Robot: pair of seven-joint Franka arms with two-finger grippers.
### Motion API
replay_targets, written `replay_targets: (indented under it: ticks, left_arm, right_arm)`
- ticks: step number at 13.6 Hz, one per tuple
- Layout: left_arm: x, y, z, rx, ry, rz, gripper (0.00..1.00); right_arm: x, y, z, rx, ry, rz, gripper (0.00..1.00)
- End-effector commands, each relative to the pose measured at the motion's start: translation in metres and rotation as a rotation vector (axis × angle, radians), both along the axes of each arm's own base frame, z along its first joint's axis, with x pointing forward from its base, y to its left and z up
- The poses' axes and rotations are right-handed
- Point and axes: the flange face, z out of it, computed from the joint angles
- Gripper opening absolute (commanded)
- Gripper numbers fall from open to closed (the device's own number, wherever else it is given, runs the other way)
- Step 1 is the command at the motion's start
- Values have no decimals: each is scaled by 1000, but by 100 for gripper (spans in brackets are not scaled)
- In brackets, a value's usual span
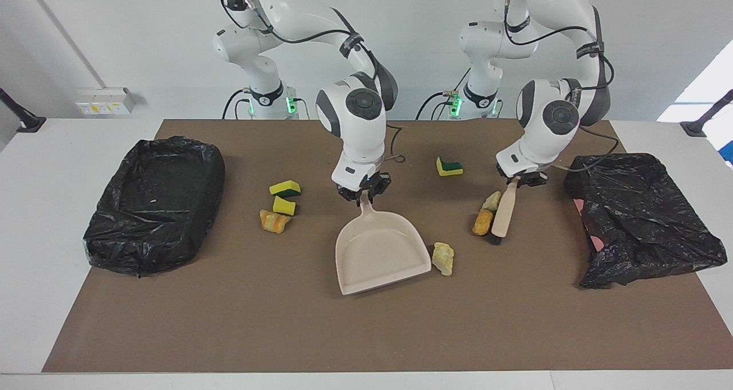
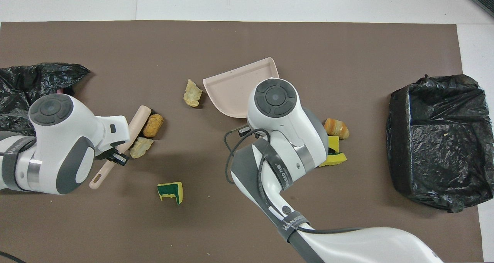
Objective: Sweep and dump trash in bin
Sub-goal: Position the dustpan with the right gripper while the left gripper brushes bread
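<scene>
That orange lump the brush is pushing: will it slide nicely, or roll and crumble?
The orange chunk looks rounded and oblong, so it may roll or turn rather than slide straight. Its rough, crumbly-looking surface suggests light foam that could shed bits. The brush, held by the left gripper, already rests against it, so a gentle push probably moves it.
</scene>
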Motion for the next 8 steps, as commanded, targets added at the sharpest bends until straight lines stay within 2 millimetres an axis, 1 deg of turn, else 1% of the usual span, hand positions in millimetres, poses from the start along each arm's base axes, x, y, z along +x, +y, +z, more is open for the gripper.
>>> replay_targets:
  ticks: [1,2,3,4,6,8]
  left_arm:
    - [-24,-45,7,-23,-3,-105,0]
    - [-32,-58,7,-26,-1,-134,0]
    - [-35,-64,7,-26,6,-144,0]
    - [-33,-67,9,-34,13,-135,0]
    - [-17,-64,19,-44,1,-96,0]
    - [8,-65,29,-43,-15,-81,0]
  right_arm:
    - [-17,-20,8,-1,53,335,0]
    - [-22,-26,3,-1,62,444,0]
    - [-27,-30,-10,-2,83,576,0]
    - [-28,-32,-21,-8,103,671,0]
    - [-27,-35,-30,-10,121,818,0]
    - [-27,-41,-32,-3,140,907,0]
